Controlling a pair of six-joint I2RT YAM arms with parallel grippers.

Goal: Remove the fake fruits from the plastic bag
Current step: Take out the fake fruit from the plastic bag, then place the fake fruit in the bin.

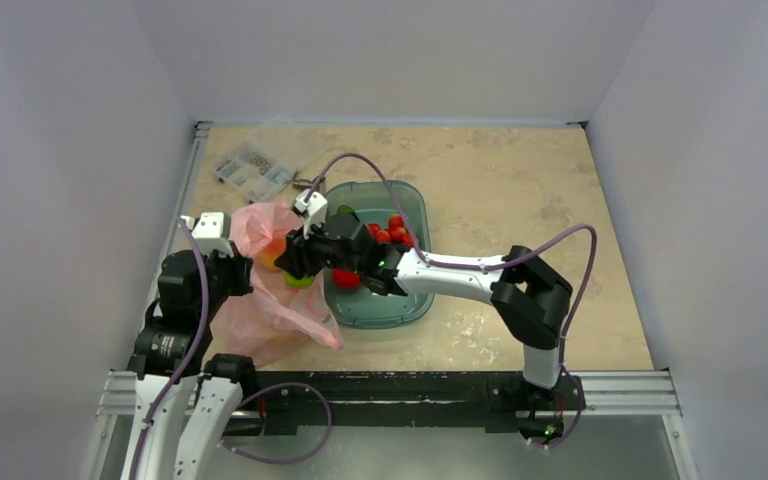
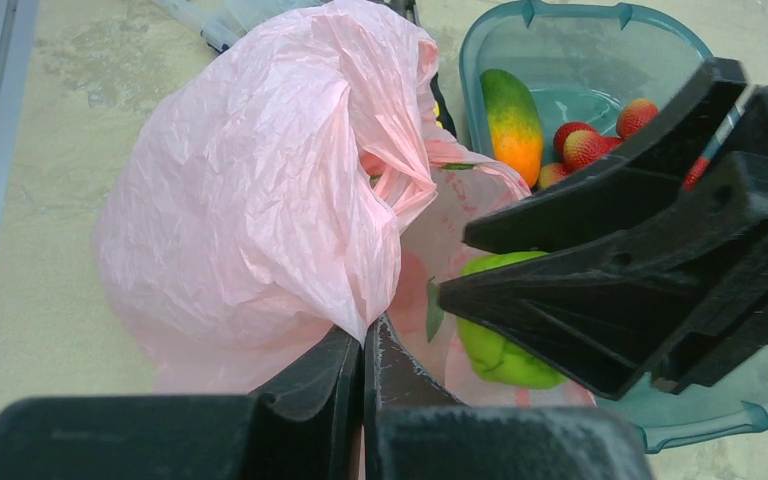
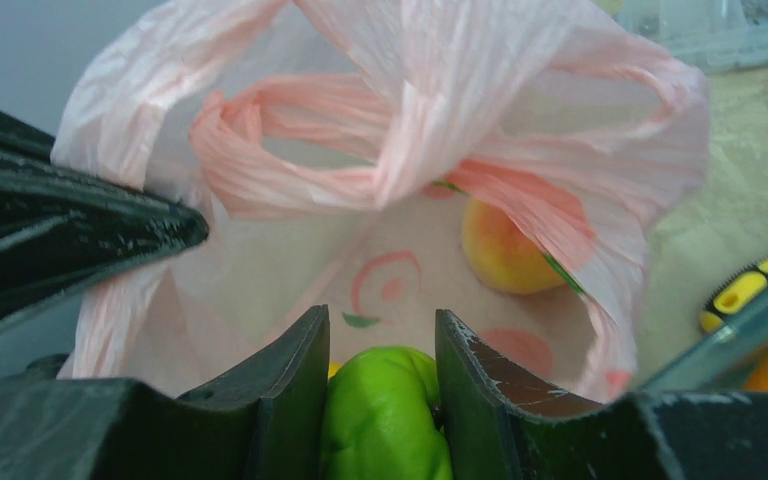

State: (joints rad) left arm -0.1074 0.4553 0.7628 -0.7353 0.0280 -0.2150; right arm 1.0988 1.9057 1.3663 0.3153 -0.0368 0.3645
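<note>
Green fruit [image 3: 385, 415] sits clamped in right tool [image 3: 381, 338].

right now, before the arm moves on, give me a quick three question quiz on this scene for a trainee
1. True or false: the right gripper is open and empty.
2. Which fruit lies loose inside the plastic bag? A the peach-orange fruit. B the mango-like fruit. C the bunch of small red ones.
3. What is the left gripper pinching?
Key: 1 false, it is shut on the green fruit. 2 A. 3 an edge of the plastic bag.
</note>
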